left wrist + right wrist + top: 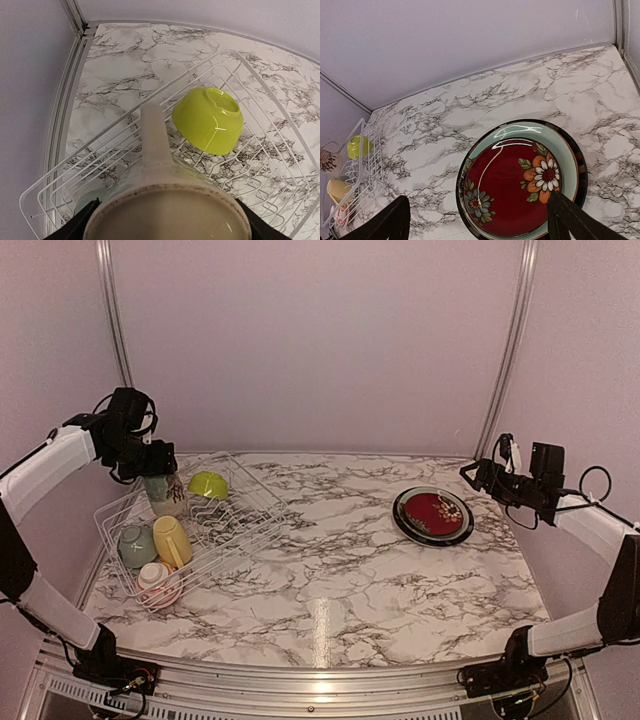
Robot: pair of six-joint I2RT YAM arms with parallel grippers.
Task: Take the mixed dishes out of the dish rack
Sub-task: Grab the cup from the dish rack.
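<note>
Left gripper (157, 474) clamps beige mug (167, 210) at far-left edge of rack (252, 498). Right gripper (477, 222), jaws apart, hangs over plates (520, 175) right of rack.

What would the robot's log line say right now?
left gripper: closed on beige mug over dish rack | right gripper: open, empty, near stacked plates | in rack: lime bowl, yellow mug

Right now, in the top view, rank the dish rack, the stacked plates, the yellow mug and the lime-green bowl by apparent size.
1. dish rack
2. stacked plates
3. yellow mug
4. lime-green bowl; the mug lies nearer the camera.
</note>
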